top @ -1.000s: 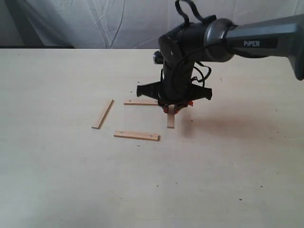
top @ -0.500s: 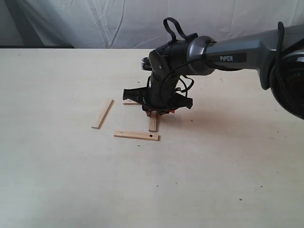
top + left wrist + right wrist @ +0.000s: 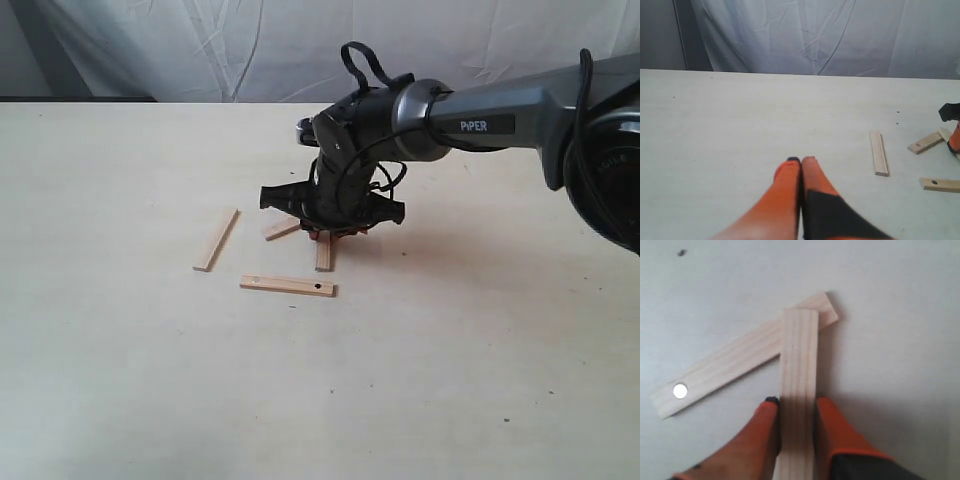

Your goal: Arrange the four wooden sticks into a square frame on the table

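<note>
Right gripper [image 3: 796, 410] is clamped on a plain stick [image 3: 799, 365], its tip overlapping a holed stick [image 3: 725, 372]. On the counter [image 3: 120, 380], a second plain stick [image 3: 216, 239] lies at 9 o'clock and a second holed stick [image 3: 287, 285] at 7. Left gripper [image 3: 801, 165] is pinched closed, holding nothing.

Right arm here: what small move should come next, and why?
Probably open the right gripper and release the plain stick: its far end already overlaps the end of the holed stick, forming a corner, though that stick lies askew to it.

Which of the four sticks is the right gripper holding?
The plain stick in the right gripper, its end overlapping the holed stick; the other two lie free.
</note>
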